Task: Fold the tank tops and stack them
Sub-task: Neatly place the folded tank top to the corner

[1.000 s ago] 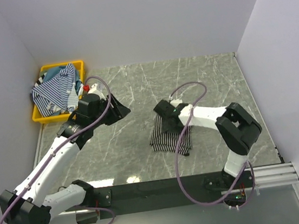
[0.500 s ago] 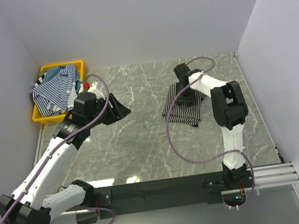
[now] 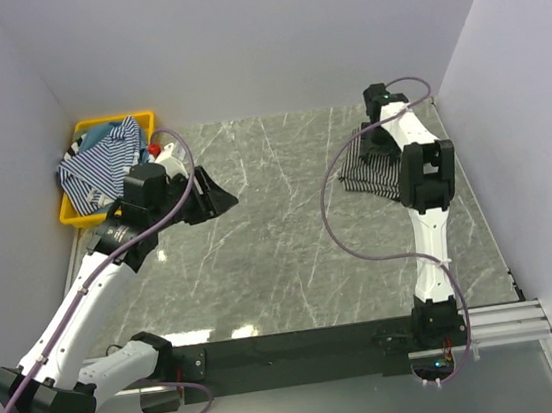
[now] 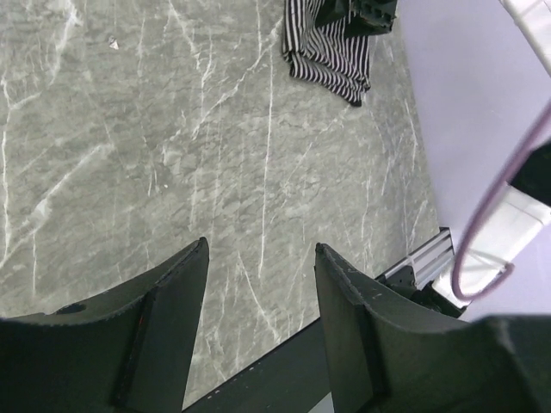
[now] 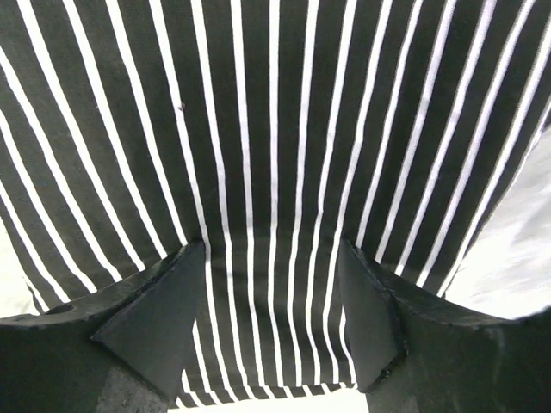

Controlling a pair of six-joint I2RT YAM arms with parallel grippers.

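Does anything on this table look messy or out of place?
Yes: the blue-and-white striped tops hang in a rumpled heap over the rim of the yellow bin at the far left. The black striped top lies slightly askew near the far right corner. Nothing looks damaged.

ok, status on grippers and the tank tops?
Left gripper open, empty, above table. Right gripper open, over black striped top, far right. Other tops in yellow bin. Nothing blocking.

Overhead and left-wrist views share the striped top [image 3: 364, 168]; right wrist close above.
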